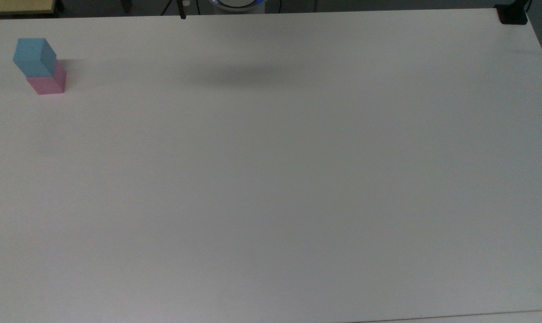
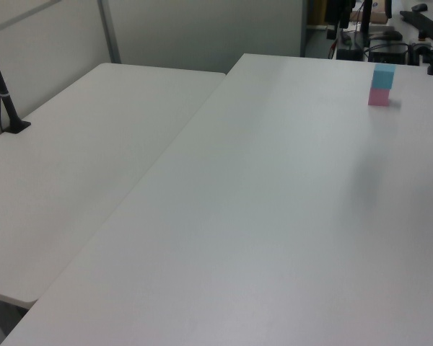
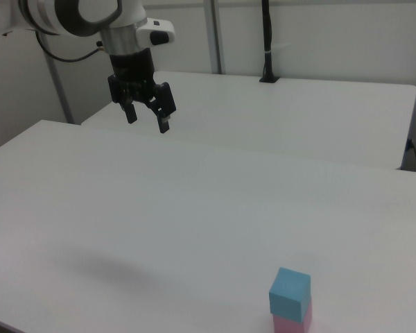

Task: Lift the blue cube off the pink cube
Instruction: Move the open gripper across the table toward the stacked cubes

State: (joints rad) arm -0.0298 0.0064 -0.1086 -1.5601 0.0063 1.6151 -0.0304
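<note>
1. The blue cube [image 1: 33, 56] sits on top of the pink cube [image 1: 49, 83], touching it and turned slightly askew on it. The stack stands near a corner of the white tabletop [image 1: 271, 179], at the top view's upper left.
2. The claw [image 3: 145, 119] hangs high above the tabletop, well apart from the stack, fingers spread wide and holding nothing.
3. Handling, as a judgement: the blue cube looks light, rigid and matte, so unlikely to slip. A grip on two opposite side faces, above the seam with the pink cube, should lift it cleanly. Its skewed seating means the claw may need turning to meet flat faces.
4. No brand, label or writing can be read on either cube.
</note>
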